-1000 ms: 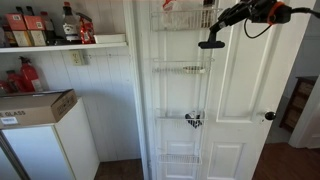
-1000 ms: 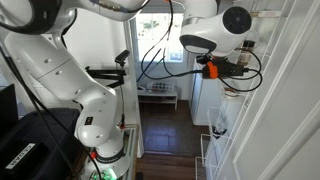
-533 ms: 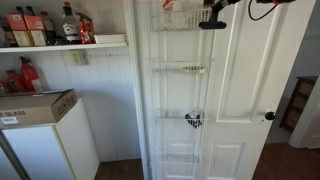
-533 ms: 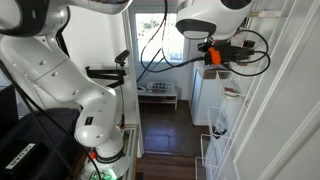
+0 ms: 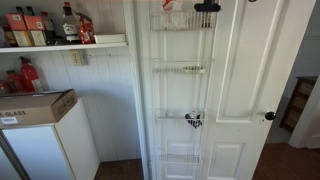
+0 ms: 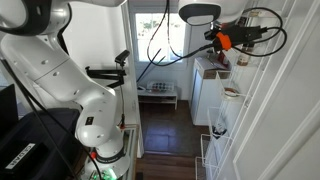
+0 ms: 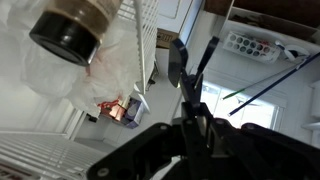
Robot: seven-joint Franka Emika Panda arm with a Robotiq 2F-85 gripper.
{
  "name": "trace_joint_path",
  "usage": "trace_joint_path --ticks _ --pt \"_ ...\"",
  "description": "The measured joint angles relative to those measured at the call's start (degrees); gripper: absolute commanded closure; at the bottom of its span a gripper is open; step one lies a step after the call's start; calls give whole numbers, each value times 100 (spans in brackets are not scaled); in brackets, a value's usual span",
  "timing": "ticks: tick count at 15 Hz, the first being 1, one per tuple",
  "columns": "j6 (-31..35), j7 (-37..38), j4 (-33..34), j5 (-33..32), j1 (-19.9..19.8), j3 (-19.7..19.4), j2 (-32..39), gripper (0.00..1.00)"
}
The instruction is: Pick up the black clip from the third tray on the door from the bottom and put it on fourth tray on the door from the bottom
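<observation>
We've the claw clamped tight on black clip, just above fourth tray; prob. light, stiff, slick, so hold by handle.

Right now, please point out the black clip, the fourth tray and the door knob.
black clip [image 5: 207,7]: in an exterior view, on its flat body.
fourth tray [image 5: 181,22]: in an exterior view, on its front wires.
door knob [image 5: 269,116]: in an exterior view, on its round face.
</observation>
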Motion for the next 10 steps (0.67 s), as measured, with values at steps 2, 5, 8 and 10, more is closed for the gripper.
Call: trace_joint_path --ticks 2,5,8,10 --pt "83 -200 145 1 40 0 110 98" --pt "166 -525 356 7 96 -7 334 98" --pt "203 -819 545 31 114 -12 574 98" --pt "205 -878 631 37 134 -13 671 98"
